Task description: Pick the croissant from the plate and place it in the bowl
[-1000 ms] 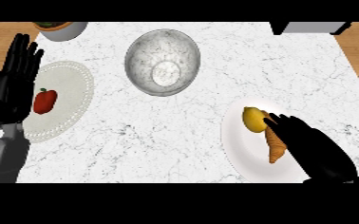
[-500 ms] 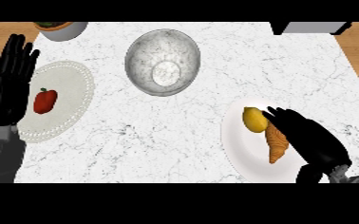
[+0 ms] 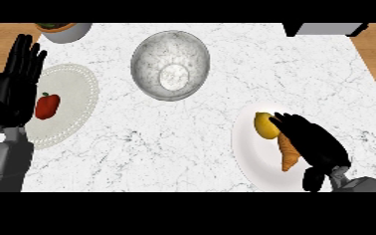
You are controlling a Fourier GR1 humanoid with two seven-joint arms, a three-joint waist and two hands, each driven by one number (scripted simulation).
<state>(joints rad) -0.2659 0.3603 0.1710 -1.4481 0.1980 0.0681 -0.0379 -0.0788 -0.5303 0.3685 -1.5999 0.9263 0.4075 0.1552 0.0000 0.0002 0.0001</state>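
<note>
The croissant (image 3: 289,153) is a narrow golden-brown pastry, darker orange along its length and tapering to a point at its lower end. It lies on the white plate (image 3: 253,162) in the lower right of the frame, and its upper right part is covered by the right hand (image 3: 312,142). That black hand lies over the plate with its fingers stretched out towards the lemon, past the upper end of the croissant; whether they actually grip it cannot be told from this view. Touching the croissant's upper end, on the same plate, sits a yellow lemon (image 3: 264,125), with the fingertips of the right hand against its right side.

Well apart, in the upper middle of the frame, stands the metal bowl (image 3: 170,64), shiny and grey. No writing or labels can be read on anything here.

At the left edge, the left hand (image 3: 20,79) rests open, fingers straight and pointing up, holding nothing. Just beside it is a pale patterned plate (image 3: 77,104) bearing a red pepper (image 3: 47,105). In the upper left corner a grey pot (image 3: 64,30) is partly cut off. All of it sits on a white marble counter (image 3: 183,144).
</note>
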